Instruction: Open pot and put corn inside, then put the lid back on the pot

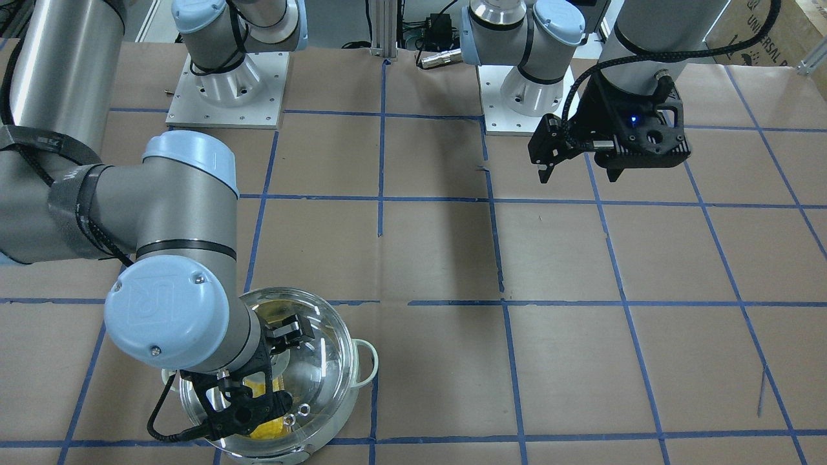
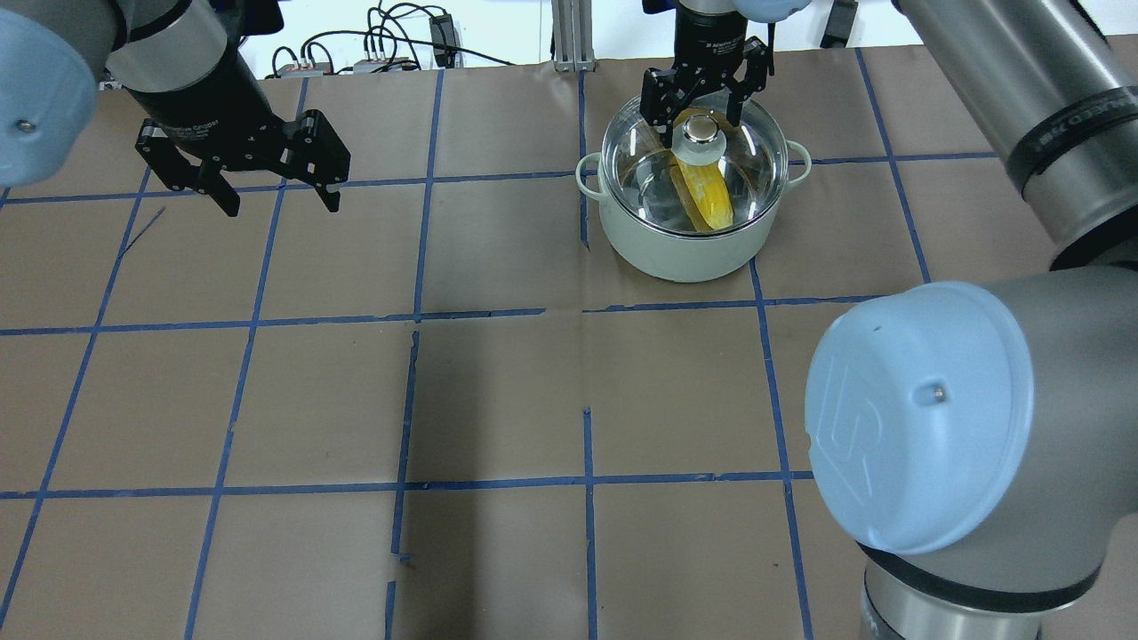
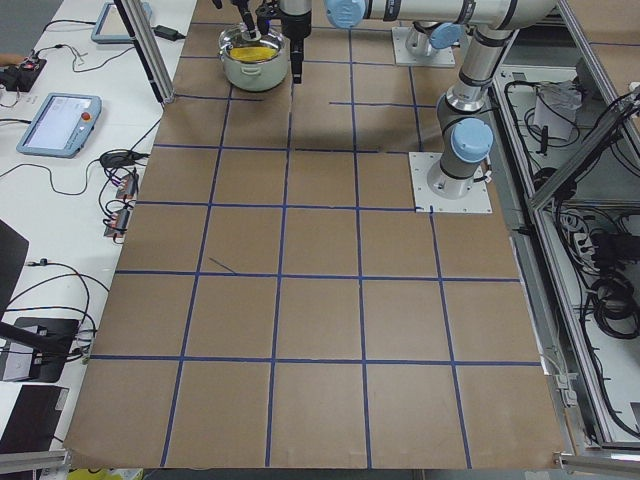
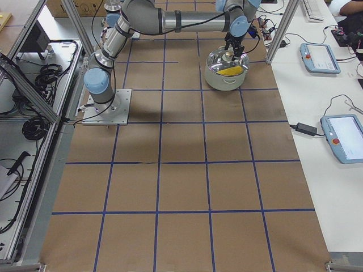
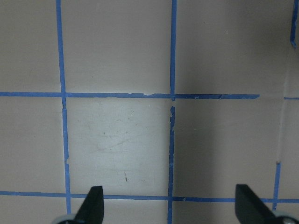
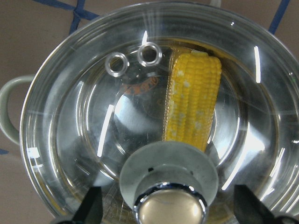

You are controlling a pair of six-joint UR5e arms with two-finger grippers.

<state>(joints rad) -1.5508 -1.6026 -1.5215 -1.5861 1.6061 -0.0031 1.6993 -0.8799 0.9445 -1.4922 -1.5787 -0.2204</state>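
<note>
lid [image 6: 131, 116] sits on pot [image 2: 676, 253], corn [image 6: 194, 93] inside, task looks done; right gripper [image 6: 168, 212] wide open astride knob [image 2: 700, 130], holding nothing. left gripper [image 2: 283, 200] open, empty, parked over counter [image 2: 498, 391].

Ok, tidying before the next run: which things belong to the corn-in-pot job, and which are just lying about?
Job: pale mint-green steel pot; yellow ear of corn inside it; clear glass dome lid on it; right gripper, open over the lid.
Lying about: blue-edged touchscreen tablets; black power brick.
</note>
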